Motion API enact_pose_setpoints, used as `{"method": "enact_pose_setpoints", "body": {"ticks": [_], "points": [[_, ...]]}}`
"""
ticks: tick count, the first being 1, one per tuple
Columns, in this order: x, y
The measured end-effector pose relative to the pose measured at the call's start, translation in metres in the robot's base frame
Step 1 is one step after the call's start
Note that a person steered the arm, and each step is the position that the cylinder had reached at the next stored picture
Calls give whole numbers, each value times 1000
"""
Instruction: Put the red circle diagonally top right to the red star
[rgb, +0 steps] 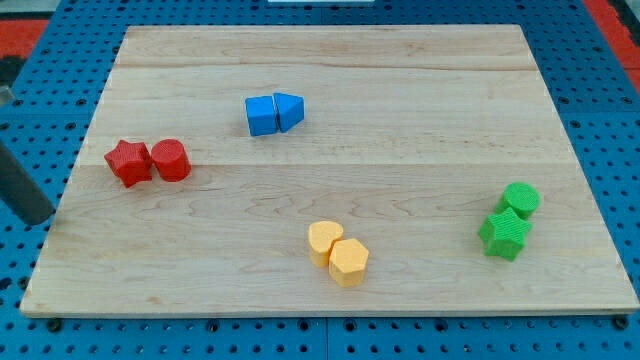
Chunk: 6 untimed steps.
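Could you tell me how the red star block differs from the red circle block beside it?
The red star block has pointed arms; the red circle block is a smooth round cylinder. The star sits toward the view's left, the circle to its right, touching. Both share the same red.

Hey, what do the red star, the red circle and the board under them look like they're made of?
Red star and red circle: probably plastic, matte; the colour is flat and even, with faint ridged sides that hint at 3D printing, though that is uncertain. Board: light wood, unvarnished or satin; visible grain lines and joined planks. My tip is not clearly visible; only a dark rod shows at the view's left.
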<state>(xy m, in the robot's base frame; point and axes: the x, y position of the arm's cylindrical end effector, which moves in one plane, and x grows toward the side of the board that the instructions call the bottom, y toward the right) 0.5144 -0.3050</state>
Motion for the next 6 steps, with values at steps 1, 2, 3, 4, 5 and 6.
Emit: {"method": "enact_pose_setpoints", "body": {"ticks": [1, 2, 3, 4, 5, 6], "points": [[-6, 0], [-32, 0], [-51, 8], [-68, 47], [-71, 117], [-73, 168]]}}
